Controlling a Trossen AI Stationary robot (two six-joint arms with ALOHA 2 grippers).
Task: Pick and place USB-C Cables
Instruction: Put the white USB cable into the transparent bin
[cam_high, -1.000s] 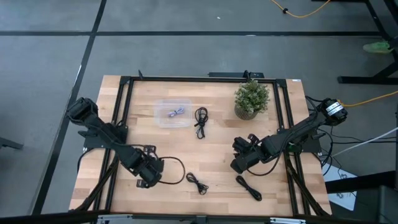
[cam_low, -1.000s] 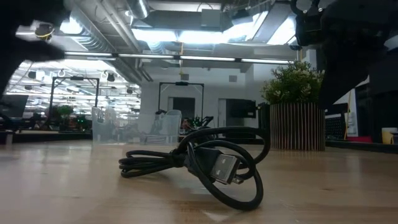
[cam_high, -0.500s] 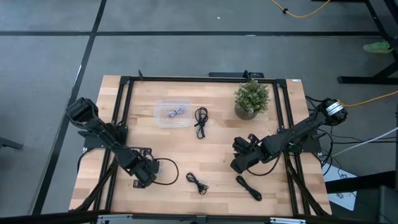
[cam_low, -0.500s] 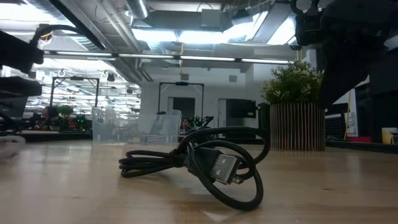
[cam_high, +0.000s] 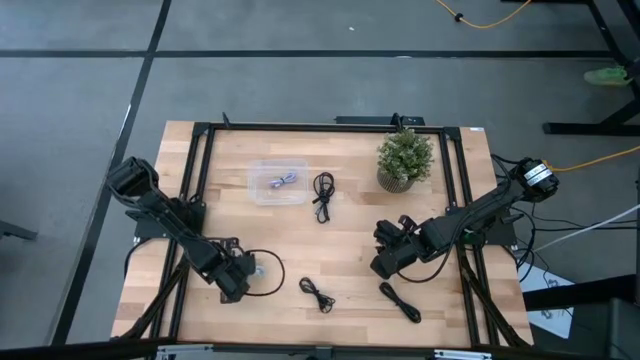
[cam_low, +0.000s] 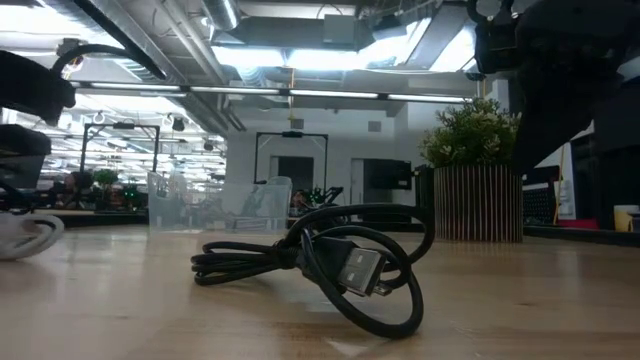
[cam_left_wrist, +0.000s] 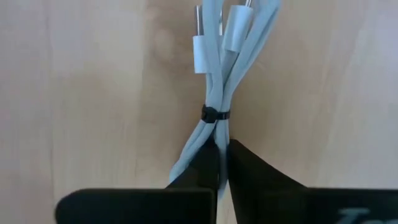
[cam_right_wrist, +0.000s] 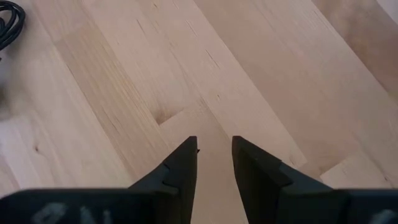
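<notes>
A pale grey-white USB-C cable (cam_left_wrist: 214, 81), bundled by a black tie, lies on the wood near the table's left near corner (cam_high: 253, 267). My left gripper (cam_high: 243, 272) is shut on it. In the low view its pale loop (cam_low: 28, 236) rests on the table. Three black cables lie loose: one beside the clear container (cam_high: 322, 195), one near the near edge (cam_high: 317, 294), one to its right (cam_high: 400, 301). Another pale cable (cam_high: 283, 181) lies inside the container. My right gripper (cam_high: 385, 262) hovers open over bare wood (cam_right_wrist: 214, 155). My left gripper (cam_left_wrist: 222, 144) pinches the pale cable's bunched strands (cam_left_wrist: 208, 132) just behind the black tie (cam_left_wrist: 214, 114), at the end away from the plugs (cam_left_wrist: 202, 53). The fingers point almost straight down onto the bundle. The bundle lies on the wood.
A clear plastic container (cam_high: 262, 192) sits at the table's far left. A potted plant (cam_high: 404, 158) stands at the far right. A black frame rail (cam_high: 300, 128) runs along the table's sides. Bare wood lies between the two arms.
My left gripper has drawn back a little toward the table's left edge and come down low. The pale cable, which the gripper covered a second ago, now shows beside the fingers. The right arm has kept still.
</notes>
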